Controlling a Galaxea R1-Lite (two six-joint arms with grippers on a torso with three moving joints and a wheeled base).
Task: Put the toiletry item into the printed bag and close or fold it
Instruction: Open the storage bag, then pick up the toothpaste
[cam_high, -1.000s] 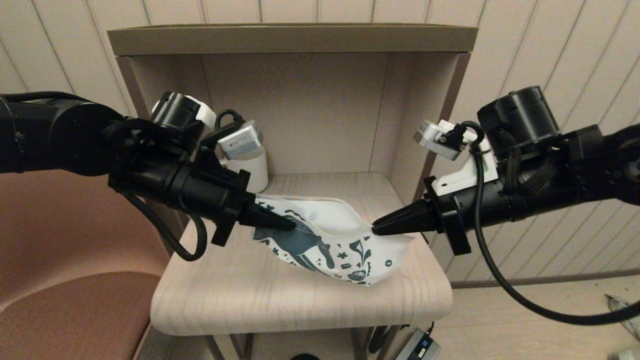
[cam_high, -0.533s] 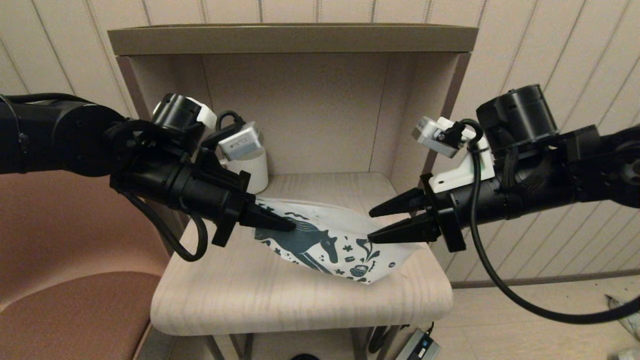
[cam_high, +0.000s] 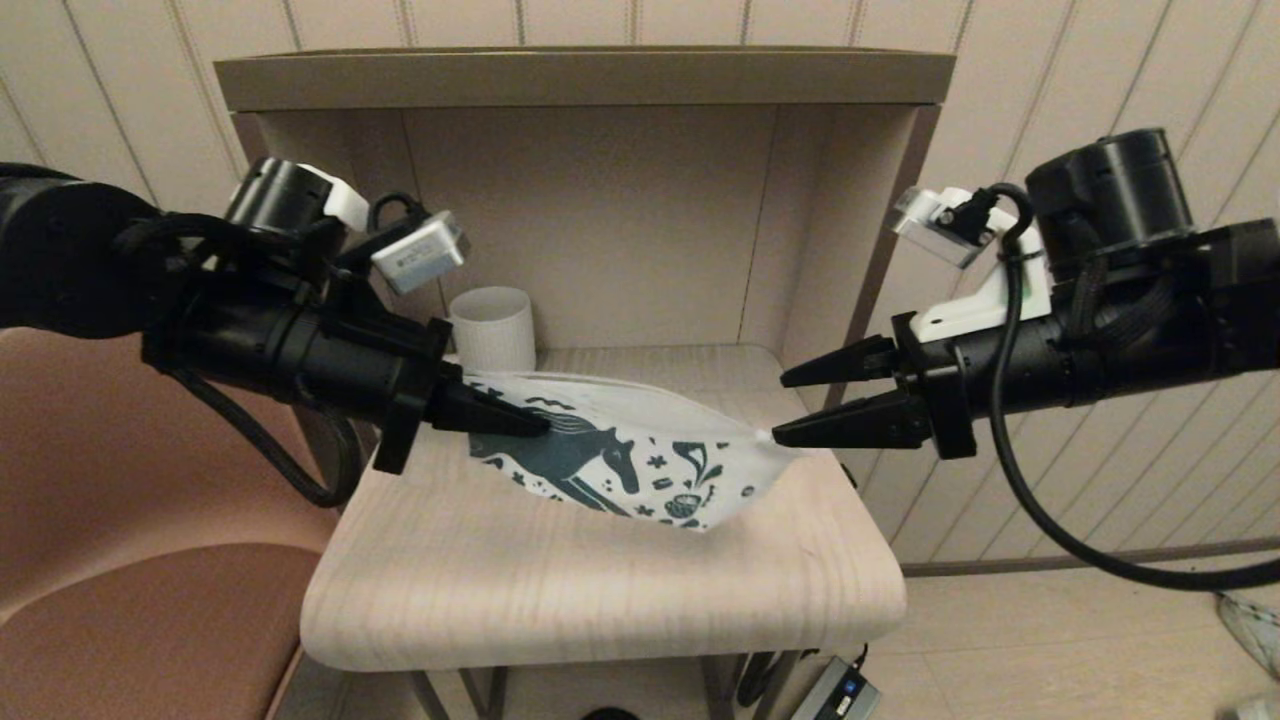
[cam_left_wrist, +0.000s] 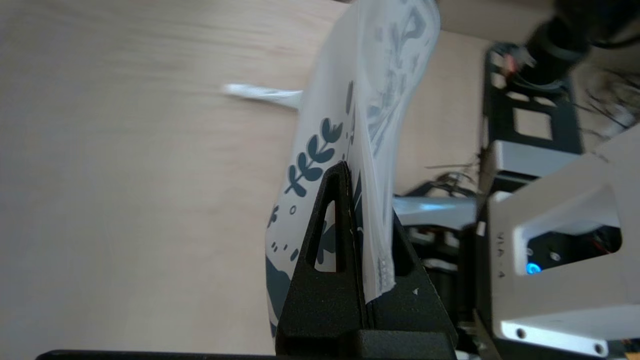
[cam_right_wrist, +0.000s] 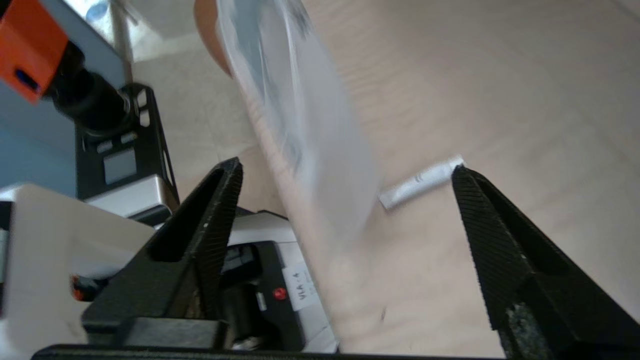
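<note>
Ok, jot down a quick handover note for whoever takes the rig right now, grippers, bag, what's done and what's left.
Left gripper: shut on the printed bag, pinching its left end and holding it up off the table.
Right gripper: open, at the bag's right end, not gripping it.
Bag: hangs from the left gripper, right end sagging toward the table; white ribbed mug stands behind it.
Done: not the packing yet, the toiletry item is still on the table, outside the bag.
Left: put the toiletry item in, close or fold the bag, set it down.
</note>
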